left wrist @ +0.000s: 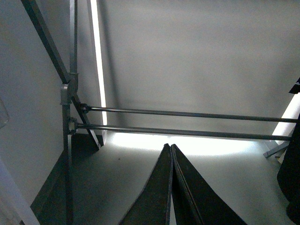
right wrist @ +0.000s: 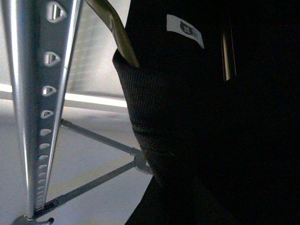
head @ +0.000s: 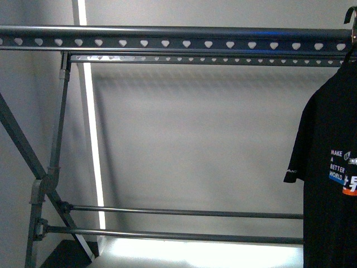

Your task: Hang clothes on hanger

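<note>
The black T-shirt (head: 332, 167) printed "MAKE A BETTER WORLD" hangs at the far right of the front view, just under the grey rack's top rail (head: 178, 42) with its heart-shaped holes. A dark hook (head: 350, 15) rises above the rail over the shirt. In the right wrist view the shirt's ribbed collar (right wrist: 140, 108) and white label (right wrist: 185, 30) fill the picture beside the rail (right wrist: 47, 93). My right gripper is shut on the shirt, its fingers lost in the black cloth. My left gripper (left wrist: 169, 147) is shut and empty, low down and pointing at the rack's lower bars (left wrist: 187, 114).
The rack's slanted left legs (head: 33, 167) and two lower cross bars (head: 184, 212) stand before a grey wall. A bright vertical strip (head: 92, 139) runs down the wall. The shirt's edge (left wrist: 293, 178) shows in the left wrist view. A pale hanger arm (right wrist: 115, 35) enters the collar.
</note>
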Robot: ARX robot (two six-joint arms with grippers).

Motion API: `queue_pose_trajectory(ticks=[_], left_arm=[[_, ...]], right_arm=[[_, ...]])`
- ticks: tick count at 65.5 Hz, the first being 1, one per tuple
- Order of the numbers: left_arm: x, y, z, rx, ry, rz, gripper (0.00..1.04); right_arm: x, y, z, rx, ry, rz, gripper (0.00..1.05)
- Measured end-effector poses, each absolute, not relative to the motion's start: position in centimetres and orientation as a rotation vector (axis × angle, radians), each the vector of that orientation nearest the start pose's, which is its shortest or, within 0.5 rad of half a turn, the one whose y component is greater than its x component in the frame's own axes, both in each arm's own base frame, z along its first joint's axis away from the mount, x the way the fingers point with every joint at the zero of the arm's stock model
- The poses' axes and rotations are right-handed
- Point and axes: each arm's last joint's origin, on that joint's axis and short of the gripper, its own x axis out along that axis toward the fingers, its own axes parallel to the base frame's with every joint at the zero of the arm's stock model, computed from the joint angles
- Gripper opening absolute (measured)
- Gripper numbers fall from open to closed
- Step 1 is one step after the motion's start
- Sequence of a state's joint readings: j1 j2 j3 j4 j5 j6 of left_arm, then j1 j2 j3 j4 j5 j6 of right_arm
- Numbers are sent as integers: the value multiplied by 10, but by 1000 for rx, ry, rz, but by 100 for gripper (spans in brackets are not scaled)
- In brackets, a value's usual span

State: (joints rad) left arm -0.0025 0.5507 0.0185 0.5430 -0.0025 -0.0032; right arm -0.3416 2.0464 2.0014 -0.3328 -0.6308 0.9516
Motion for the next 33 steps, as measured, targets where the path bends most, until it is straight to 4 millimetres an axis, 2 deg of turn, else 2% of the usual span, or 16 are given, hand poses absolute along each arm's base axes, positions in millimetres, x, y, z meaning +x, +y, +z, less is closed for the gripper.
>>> queue_pose_trajectory(ticks=[12,21,33], left_arm=[[127,0,172,-3,-18,0,4],[122,0,173,-3,-22,0,4],[117,0,173,-3,-23,0,4]], right_arm=[[460,-134,338,1119,474,80,3],[463,-126,318,1110,506,81,4],[458,-113,302,1005,468,91,33]])
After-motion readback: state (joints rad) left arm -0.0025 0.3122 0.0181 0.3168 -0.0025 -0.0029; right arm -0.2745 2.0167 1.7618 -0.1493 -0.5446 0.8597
